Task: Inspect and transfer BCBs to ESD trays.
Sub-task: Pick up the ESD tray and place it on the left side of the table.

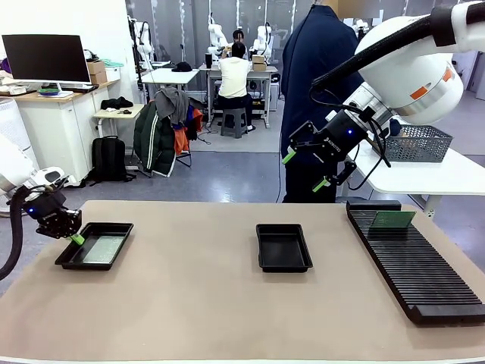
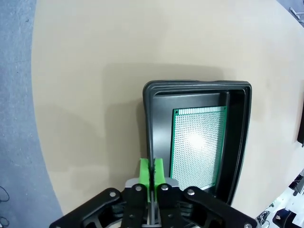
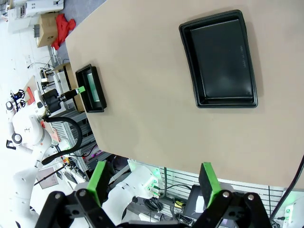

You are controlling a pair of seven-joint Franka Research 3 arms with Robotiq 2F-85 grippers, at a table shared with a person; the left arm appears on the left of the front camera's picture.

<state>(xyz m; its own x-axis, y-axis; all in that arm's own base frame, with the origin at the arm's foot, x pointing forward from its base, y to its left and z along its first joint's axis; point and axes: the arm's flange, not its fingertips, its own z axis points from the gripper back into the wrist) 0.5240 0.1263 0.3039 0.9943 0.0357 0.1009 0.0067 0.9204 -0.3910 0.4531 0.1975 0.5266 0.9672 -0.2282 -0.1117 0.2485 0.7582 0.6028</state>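
Bare tan worktop (image 1: pixel 189 318) lies closest in the front view; beyond it, at the left, the left ESD tray (image 1: pixel 76 265) carries a green BCB (image 1: pixel 102 249) flat on its floor, with the left claw (image 1: pixel 76 239) low at the tray's left rim. The middle ESD tray (image 1: pixel 286 268) sits empty, presumably meant for the next board, and a second BCB (image 1: pixel 392 220) stands on edge at the far end of the slotted rack (image 1: pixel 424 273), upright so that a claw could pinch its top edge. The right claw (image 1: pixel 305 170) hangs high over the worktop, spread wide and empty, near the person (image 1: pixel 314 76) in dark blue at the far side. From the left wrist, the left claw's green pads (image 2: pixel 145 168) are drawn narrow, all but touching, the tray's left rim (image 2: pixel 148 118) between them; the perforated board (image 2: pixel 197 142) lies square inside, one transfer apparently done. From the right wrist, the wide pads (image 3: pixel 97 183) stand clear of the empty tray (image 3: pixel 221 57) at the upper right, a stance suited to surveying before a reach.
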